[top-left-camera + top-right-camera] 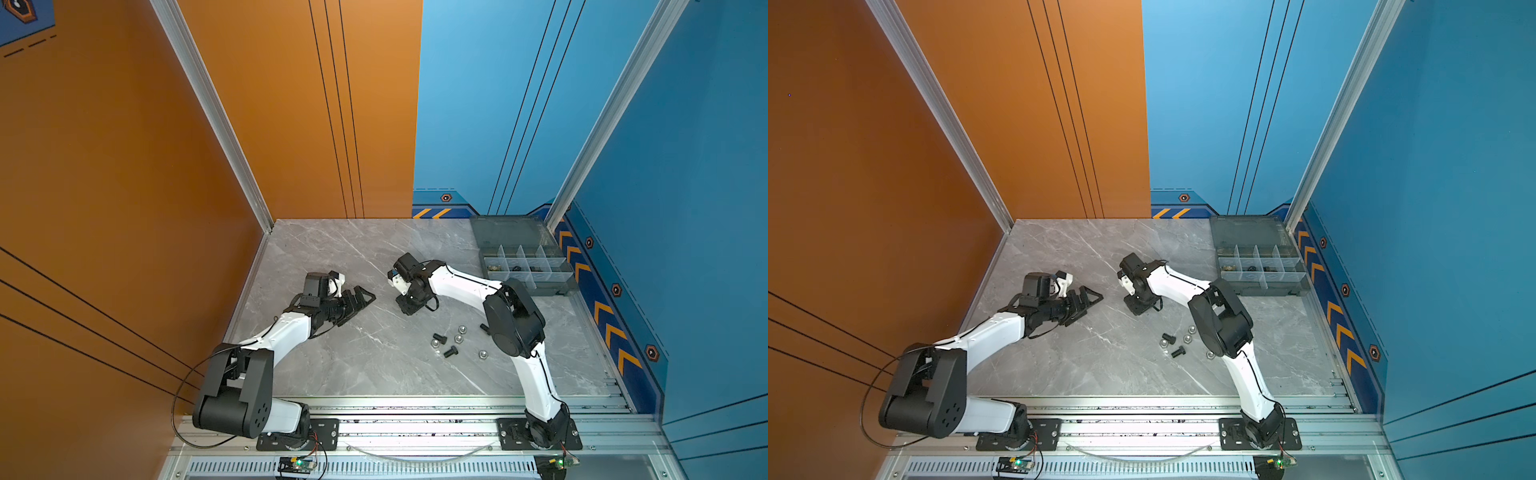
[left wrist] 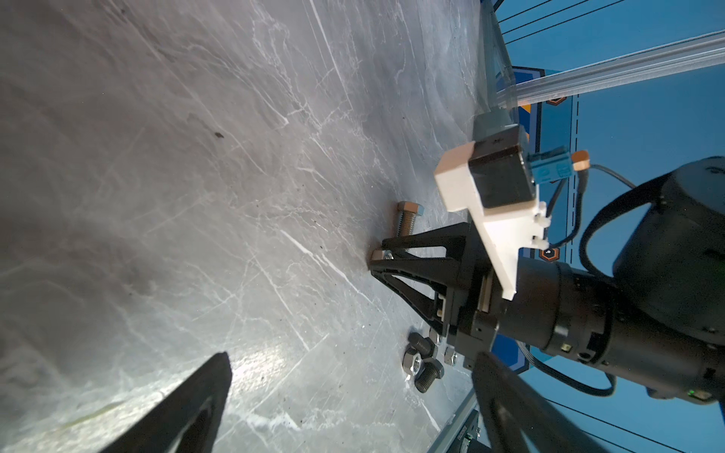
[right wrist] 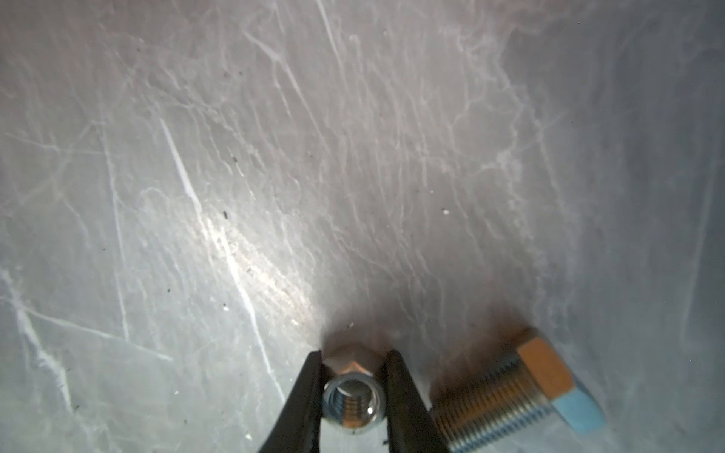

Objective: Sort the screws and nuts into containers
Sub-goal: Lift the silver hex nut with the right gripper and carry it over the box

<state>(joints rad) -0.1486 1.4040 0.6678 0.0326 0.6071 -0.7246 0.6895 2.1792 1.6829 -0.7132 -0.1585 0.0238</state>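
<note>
My right gripper (image 3: pixel 353 357) is shut on a silver hex nut (image 3: pixel 352 400), its fingertips down at the marble table in mid-scene (image 1: pixel 405 308). A long silver bolt (image 3: pixel 521 388) lies just beside it, also seen in the left wrist view (image 2: pixel 408 221). Loose black bolts (image 1: pixel 439 337) and silver nuts (image 1: pixel 458 338) lie in a cluster nearer the front, beside the right arm's elbow. The grey organiser box (image 1: pixel 555 286), lid open, stands at the back right, with small parts in some of its compartments (image 1: pixel 516 269). My left gripper (image 1: pixel 361 297) stands open and empty, left of the right one.
The box's lid (image 1: pixel 511 230) lies flat against the back wall. The right arm's elbow (image 1: pixel 515 320) hangs over the table between the loose cluster and the box. An aluminium rail (image 1: pixel 415 405) runs along the front edge. Walls close in left, back and right.
</note>
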